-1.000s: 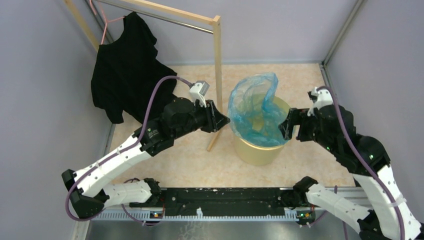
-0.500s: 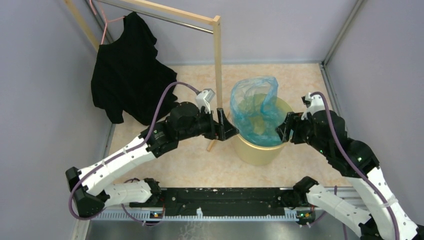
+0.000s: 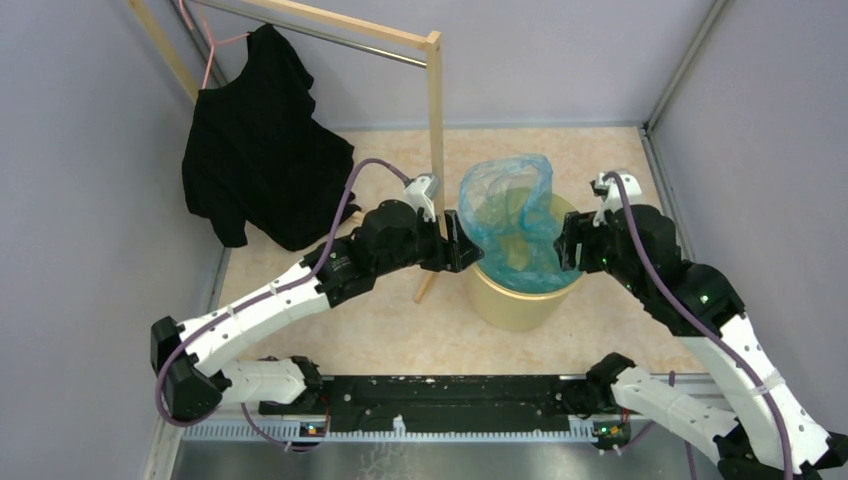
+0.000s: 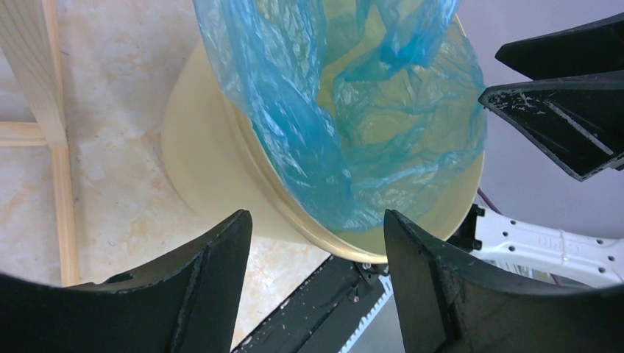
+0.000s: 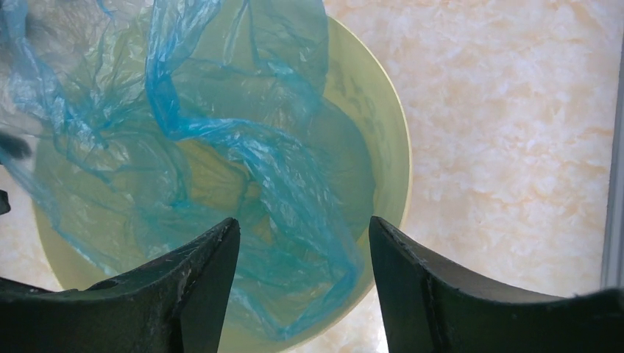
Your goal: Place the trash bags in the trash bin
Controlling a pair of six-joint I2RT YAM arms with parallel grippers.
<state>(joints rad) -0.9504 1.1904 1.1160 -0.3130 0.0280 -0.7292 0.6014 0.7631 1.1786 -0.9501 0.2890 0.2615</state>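
Low in the top view, both arms reach up toward mid-frame. The left gripper (image 3: pixel 468 252) is at the left rim of the bin (image 3: pixel 515 305), fingers spread wide with nothing held. The right gripper (image 3: pixel 563 250) faces it at the right rim, likewise spread and empty. The blue bag (image 3: pixel 505 215) sits crumpled in the bin, right of centre, its top above the rim. Behind stands the rack post (image 3: pixel 435 120). At upper left hangs a black shirt (image 3: pixel 255 150).
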